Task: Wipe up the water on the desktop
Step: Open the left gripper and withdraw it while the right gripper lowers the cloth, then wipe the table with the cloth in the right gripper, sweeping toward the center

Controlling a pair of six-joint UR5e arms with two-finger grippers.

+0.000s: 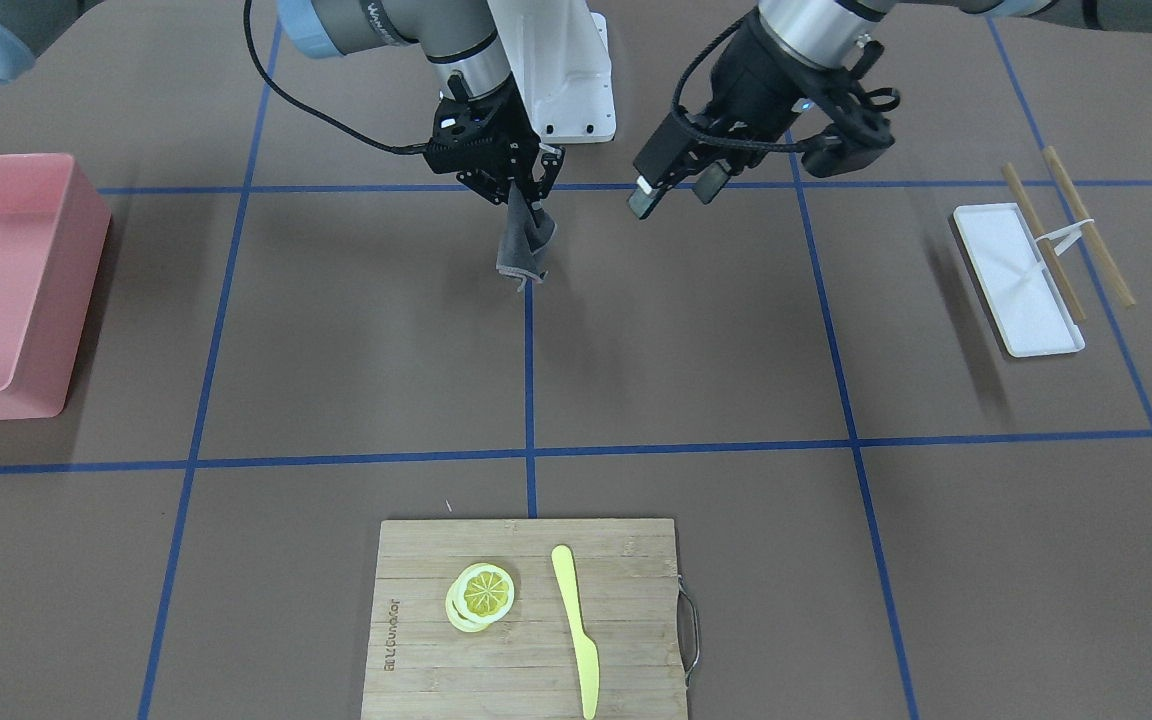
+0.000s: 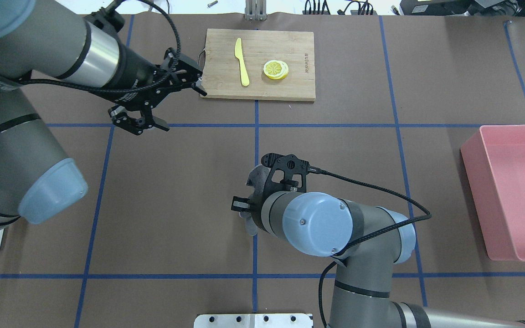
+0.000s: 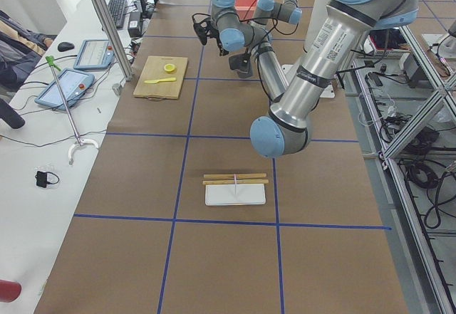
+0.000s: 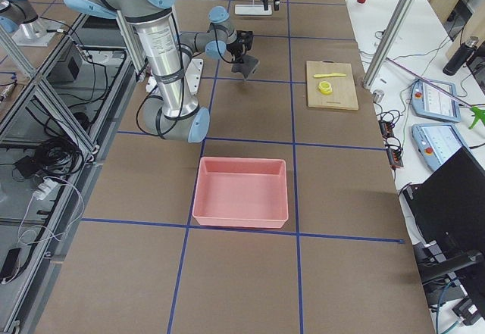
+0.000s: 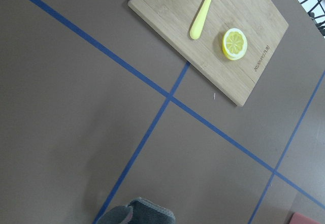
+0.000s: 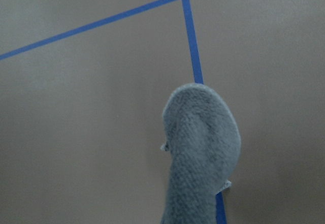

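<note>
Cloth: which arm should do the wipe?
Right, most likely. The right gripper is shut on the cloth, which hangs over the desktop. The left gripper is open and empty.

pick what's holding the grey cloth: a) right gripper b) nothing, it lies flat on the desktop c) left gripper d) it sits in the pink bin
a: the grey cloth hangs pinched in the right gripper, while the left gripper is open with nothing in it.

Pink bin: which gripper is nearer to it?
Right. The right gripper, holding a grey cloth, hangs mid-table; the left gripper is beyond it, farther from the pink bin.
</note>
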